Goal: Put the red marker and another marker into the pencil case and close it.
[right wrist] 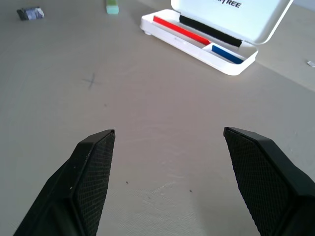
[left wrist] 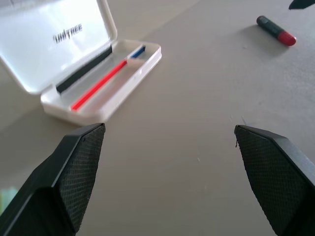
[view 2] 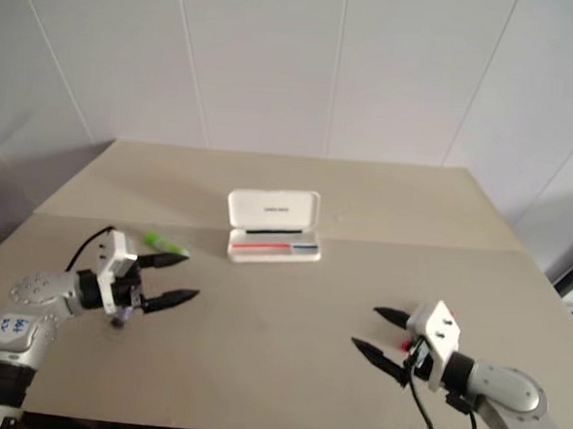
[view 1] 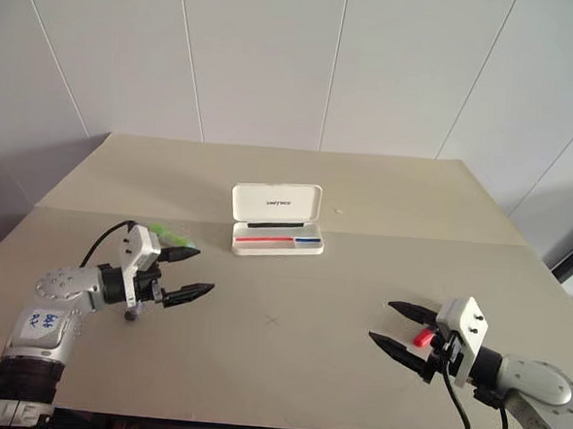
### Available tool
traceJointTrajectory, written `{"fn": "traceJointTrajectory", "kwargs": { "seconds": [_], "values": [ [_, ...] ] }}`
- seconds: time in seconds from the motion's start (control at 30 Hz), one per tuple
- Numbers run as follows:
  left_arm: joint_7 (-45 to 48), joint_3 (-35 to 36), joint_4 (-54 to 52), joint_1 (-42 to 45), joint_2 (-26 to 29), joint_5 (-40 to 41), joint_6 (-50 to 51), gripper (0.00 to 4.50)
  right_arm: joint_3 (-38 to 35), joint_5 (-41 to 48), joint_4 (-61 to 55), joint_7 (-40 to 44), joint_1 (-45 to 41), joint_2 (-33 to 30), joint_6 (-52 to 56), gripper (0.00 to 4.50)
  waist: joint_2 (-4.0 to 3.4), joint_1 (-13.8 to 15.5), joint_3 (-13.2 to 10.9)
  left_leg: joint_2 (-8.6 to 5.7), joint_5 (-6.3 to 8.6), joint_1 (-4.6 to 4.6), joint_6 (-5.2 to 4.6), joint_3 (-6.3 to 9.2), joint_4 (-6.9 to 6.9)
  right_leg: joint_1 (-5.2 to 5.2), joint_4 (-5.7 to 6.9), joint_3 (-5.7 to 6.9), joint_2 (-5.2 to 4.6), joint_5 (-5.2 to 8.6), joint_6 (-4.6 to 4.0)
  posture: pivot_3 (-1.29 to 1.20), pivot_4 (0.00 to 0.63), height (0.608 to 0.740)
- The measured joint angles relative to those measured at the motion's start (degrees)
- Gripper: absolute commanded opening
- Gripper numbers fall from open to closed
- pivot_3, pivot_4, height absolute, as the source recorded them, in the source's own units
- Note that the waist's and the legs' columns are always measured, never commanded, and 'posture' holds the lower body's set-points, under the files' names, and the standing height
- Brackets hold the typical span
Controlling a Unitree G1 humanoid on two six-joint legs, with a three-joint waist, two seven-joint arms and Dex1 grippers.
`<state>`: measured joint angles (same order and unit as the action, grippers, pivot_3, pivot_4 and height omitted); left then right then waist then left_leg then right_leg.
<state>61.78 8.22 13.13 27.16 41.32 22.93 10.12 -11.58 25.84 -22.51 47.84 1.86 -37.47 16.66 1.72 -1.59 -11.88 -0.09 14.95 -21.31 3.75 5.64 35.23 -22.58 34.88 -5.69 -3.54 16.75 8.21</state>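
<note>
Where the lid of the pencil case (view 1: 276, 219) stands raised at the far middle of the table (view 1: 287, 370), I can read small dark lettering on its inner face: "UNITREE" (clearest from my left wrist, partly cut off from my right). The case is flat, white hard plastic with rounded corners, open, its lid hinged up toward the wall. In its tray lie a red stripe and a shorter blue stripe end to end, with a black strip along the hinge side behind them.

The red marker (left wrist: 276, 30) is short and stubby, a dark barrel with a bright red end; it lies on the table near my right tool (view 1: 404, 331), well apart from the case. Another marker (view 2: 163, 241) is light green and lies on the table just beside my left tool (view 1: 188, 273), to the case's left. A third short marker, with a dark end and a pale purplish barrel, sits on the table near that marker.

Both my tools hover over the table with their black fingers spread wide and nothing between them. A label with handwriting on my left arm (view 1: 44, 321) is there, though I cannot read it.
</note>
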Motion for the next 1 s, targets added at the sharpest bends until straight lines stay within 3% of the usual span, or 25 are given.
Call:
{"fn": "traceJointTrajectory", "kwargs": {
  "seconds": [0.13,0.43,0.6,1.0],
  "values": [
    [1.0,-1.9,4.7,3.4,-0.6,-1.8,-1.3,4.49,0.0,-0.1,-0.4,-1.6,0.9,0.8,-0.2,4.50,0.00,0.0,0.0,0.00,0.00,0.00,0.00,0.00,0.00,-0.01,0.02,0.00,0.01,0.00,-0.01,0.00,0.150,0.740],
    [-1.1,-7.9,19.7,16.7,-8.2,-9.2,-6.5,4.49,-0.3,0.0,-3.0,-3.7,2.2,1.2,0.1,4.50,0.04,0.1,0.0,-0.05,-0.01,-0.03,-0.01,0.02,0.12,0.01,0.07,0.00,0.00,-0.03,0.06,0.00,0.150,0.740],
    [-3.4,-12.7,30.3,23.4,-10.5,-16.6,-11.5,4.49,0.1,-0.1,-2.9,-4.5,1.2,1.4,0.2,4.50,0.07,-0.1,0.0,-0.06,-0.01,-0.04,-0.02,0.02,0.11,-0.02,0.08,-0.01,0.03,-0.03,0.08,0.00,0.150,0.740],
    [-7.3,-12.7,55.8,39.0,-15.7,-22.9,-19.0,4.49,2.1,-1.0,-2.1,-5.8,1.3,2.8,-0.3,4.50,0.14,0.1,-0.1,-0.12,0.02,-0.20,-0.06,0.06,0.19,-0.05,0.06,-0.01,0.01,0.01,0.26,0.00,0.150,0.740]
  ]
}}
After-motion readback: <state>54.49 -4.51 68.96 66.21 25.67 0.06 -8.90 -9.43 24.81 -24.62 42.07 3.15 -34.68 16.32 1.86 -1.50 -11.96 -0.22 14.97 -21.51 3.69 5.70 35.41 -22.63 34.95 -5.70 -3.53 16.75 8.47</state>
